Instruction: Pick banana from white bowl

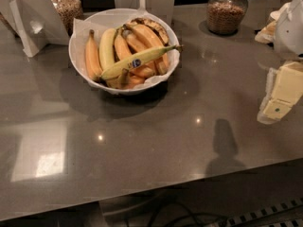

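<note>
The white bowl (pixel 78 40) with a paper lining stands at the back left of the grey counter. The banana (pixel 142 58), pale greenish-yellow with a blue sticker, lies diagonally across the top of several deeper yellow bananas in the bowl, its stem tip pointing right over the rim. A brown-spotted banana (pixel 154 26) lies at the bowl's back. My gripper (pixel 279 96) hangs at the right edge of the camera view, well to the right of the bowl and above the counter, holding nothing that I can see.
Two glass jars of brown grains stand at the back, one behind the bowl on the left (pixel 66 6) and one to the right (pixel 226 11). White card stands (pixel 28 18) sit at the back left. The counter's front edge (pixel 156 188) runs below, with cables underneath.
</note>
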Robot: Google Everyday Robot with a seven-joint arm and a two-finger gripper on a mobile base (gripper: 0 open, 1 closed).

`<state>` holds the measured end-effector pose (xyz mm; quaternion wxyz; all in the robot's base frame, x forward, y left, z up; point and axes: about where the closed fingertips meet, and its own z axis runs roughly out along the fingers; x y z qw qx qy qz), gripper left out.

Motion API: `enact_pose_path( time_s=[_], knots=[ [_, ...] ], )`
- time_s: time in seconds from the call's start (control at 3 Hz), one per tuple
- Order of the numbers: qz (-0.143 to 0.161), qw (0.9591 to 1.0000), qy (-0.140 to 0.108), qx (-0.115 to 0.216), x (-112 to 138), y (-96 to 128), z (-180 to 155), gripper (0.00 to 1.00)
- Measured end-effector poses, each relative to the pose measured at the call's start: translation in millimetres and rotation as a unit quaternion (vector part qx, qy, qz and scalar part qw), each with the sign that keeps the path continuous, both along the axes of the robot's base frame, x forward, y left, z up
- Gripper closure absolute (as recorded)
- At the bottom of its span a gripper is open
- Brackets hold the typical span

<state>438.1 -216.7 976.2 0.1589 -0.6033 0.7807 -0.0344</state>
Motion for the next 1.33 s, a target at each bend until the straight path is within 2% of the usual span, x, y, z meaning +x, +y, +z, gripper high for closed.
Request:
enact_pose_path(
  time_s=[0.33,0.67,1.0,1.33],
  knots=[
    [0.000,1.0000,0.000,0.000,0,0,0,0.00],
    [0.005,0.9999,-0.012,0.006,2,3,3,0.00],
    [0.043,0.9973,-0.052,0.031,15,24,9,0.00],
    [0.096,0.9876,-0.106,0.065,42,55,21,0.00]
  ],
)
